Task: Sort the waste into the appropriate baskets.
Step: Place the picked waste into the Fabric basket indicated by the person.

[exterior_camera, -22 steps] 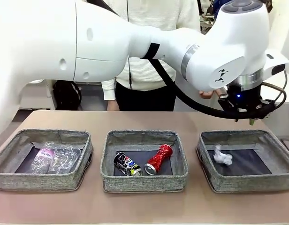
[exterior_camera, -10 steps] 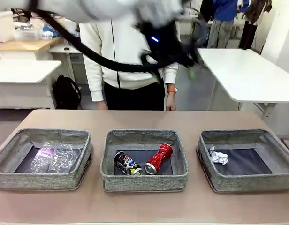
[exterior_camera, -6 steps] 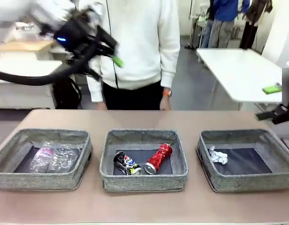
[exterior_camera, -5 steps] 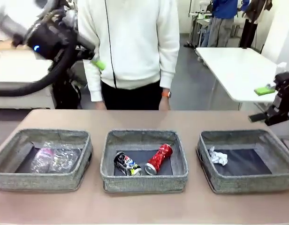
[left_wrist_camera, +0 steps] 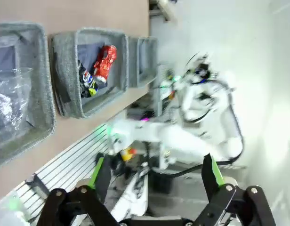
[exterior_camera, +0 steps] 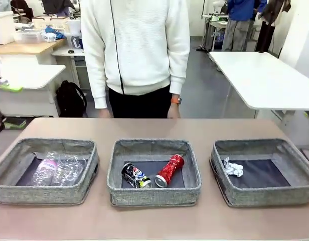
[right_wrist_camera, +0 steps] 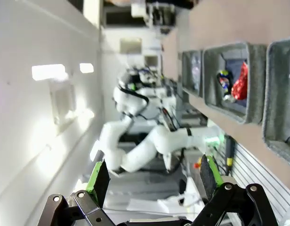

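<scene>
Three grey woven baskets stand in a row. The left basket [exterior_camera: 44,193] holds the clear bottle [exterior_camera: 45,169] and the crumpled clear plastic bag. In the middle basket [exterior_camera: 153,195] lie the crushed dark can [exterior_camera: 134,175] and the crushed red can [exterior_camera: 169,169]. The paper wad [exterior_camera: 233,167] rests in the right basket [exterior_camera: 267,195]. My left gripper [exterior_camera: 10,105] is at the picture's far left edge, above and behind the left basket. In the left wrist view my left gripper [left_wrist_camera: 155,172] is open and holds nothing. My right gripper [right_wrist_camera: 154,178] is open too, with nothing between its fingers.
A person in a white sweater [exterior_camera: 134,50] stands at the table's far side, hands hanging at the sides. The bare table [exterior_camera: 154,221] runs in front of the baskets. A white table [exterior_camera: 265,75] stands behind on the right.
My left arm has swung from over the right basket across to the far left edge. My right gripper has drawn back off the right side. The paper wad has shifted a little to the left; the other waste has stayed put.
</scene>
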Motion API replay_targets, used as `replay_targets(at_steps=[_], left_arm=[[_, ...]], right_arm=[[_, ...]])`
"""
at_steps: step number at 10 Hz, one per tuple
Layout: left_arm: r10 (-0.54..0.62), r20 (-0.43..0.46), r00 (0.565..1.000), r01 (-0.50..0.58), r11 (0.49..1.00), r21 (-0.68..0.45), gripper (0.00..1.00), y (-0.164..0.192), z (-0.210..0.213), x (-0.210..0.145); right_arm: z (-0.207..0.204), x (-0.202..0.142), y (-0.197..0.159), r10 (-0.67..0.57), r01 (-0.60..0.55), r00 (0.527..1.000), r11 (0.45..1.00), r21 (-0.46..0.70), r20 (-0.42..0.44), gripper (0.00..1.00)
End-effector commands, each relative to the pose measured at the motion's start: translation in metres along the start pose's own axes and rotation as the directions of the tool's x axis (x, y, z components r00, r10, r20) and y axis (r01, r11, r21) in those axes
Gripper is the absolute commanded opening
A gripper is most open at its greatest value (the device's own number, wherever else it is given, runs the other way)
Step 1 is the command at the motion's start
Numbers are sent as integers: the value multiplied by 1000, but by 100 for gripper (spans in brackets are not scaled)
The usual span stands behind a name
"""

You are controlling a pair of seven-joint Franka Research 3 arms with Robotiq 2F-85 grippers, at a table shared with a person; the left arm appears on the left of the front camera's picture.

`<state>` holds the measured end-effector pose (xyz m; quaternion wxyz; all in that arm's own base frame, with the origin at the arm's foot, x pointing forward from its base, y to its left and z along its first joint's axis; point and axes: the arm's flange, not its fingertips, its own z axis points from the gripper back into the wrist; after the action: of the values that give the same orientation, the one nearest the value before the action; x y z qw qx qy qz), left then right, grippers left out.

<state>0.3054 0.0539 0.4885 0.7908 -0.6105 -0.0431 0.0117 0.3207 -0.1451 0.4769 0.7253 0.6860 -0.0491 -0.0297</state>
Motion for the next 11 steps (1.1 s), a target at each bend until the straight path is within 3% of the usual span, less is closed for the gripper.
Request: replay_targets(at_steps=[1,2,11], left_arm=[[103,179,978,-73,983,-166,100,41,0,-24],[0,0,1000,0,1000,0,100,0,0,0],[0,0,1000,0,1000,0,100,0,0,0]], right_arm=[[-1,7,0,-60,58,996,998,29,68,100],[0,0,0,0,0,1000,1000,0,0,100],[0,0,0,0,0,1000,1000,0,0,100]])
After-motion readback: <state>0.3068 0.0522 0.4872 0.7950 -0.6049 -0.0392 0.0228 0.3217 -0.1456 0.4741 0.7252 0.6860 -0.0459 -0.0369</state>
